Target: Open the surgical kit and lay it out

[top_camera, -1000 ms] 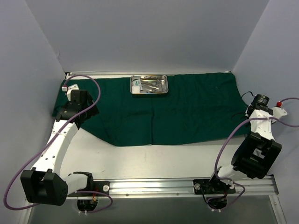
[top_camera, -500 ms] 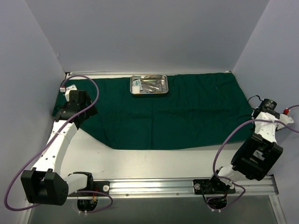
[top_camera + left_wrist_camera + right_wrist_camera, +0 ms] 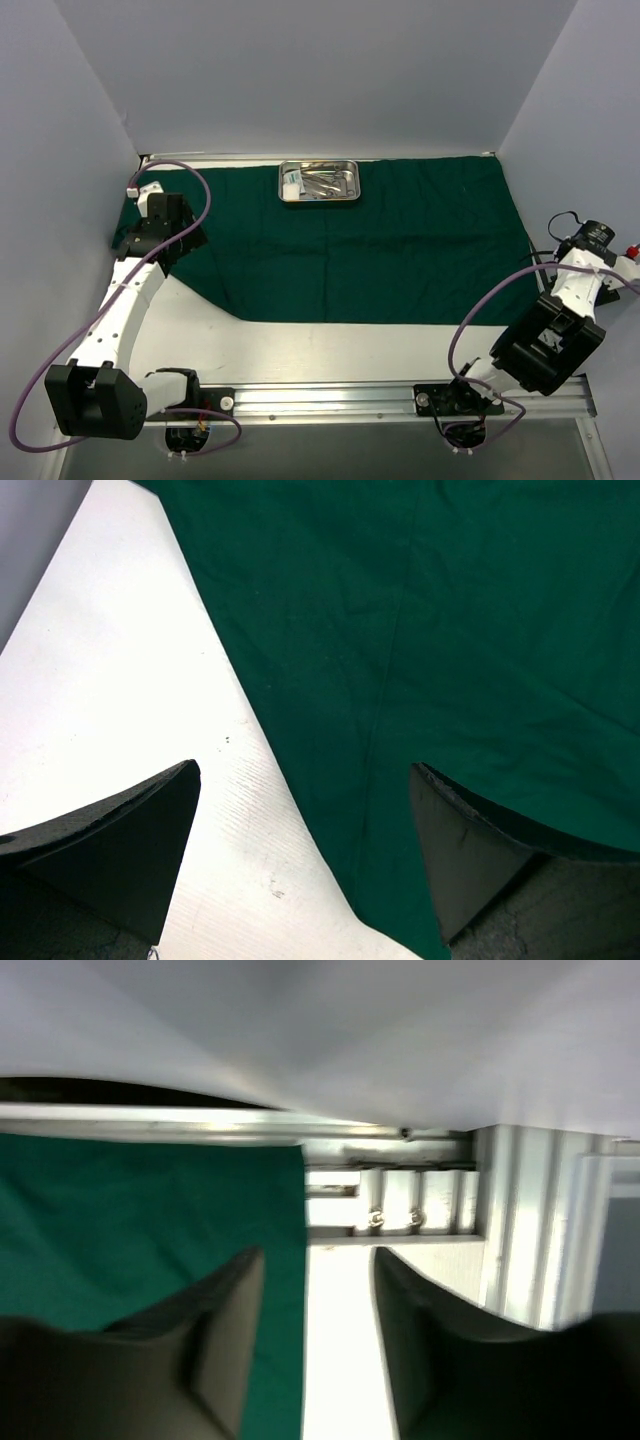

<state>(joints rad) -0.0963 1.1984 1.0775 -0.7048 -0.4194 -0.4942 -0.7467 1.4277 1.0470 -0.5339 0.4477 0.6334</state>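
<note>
The dark green drape [image 3: 380, 240] lies spread flat over most of the table. The shiny steel tray [image 3: 352, 186] sits on its far edge, holding silver instruments [image 3: 325, 183] and a white-green packet [image 3: 291, 183]. No gauze can be told apart. My left gripper [image 3: 182, 252] is open and empty over the drape's slanted near-left edge. In the left wrist view the gripper [image 3: 305, 770] has drape [image 3: 450, 630] and white table between its fingers. My right gripper [image 3: 592, 232] is open at the drape's right edge. In the right wrist view the gripper [image 3: 318, 1255] straddles that edge [image 3: 285, 1260].
White tabletop [image 3: 330, 350] shows in front of the drape and at the near left. The grey enclosure walls stand close on the left, back and right. A metal rail [image 3: 390, 1215] runs at the table's far right corner. The arms' base rail [image 3: 350, 400] lies along the near edge.
My right arm moved right and nearer, and the drape's near-right corner came out flatter and closer. The left arm and the near-left edge hardly moved.
</note>
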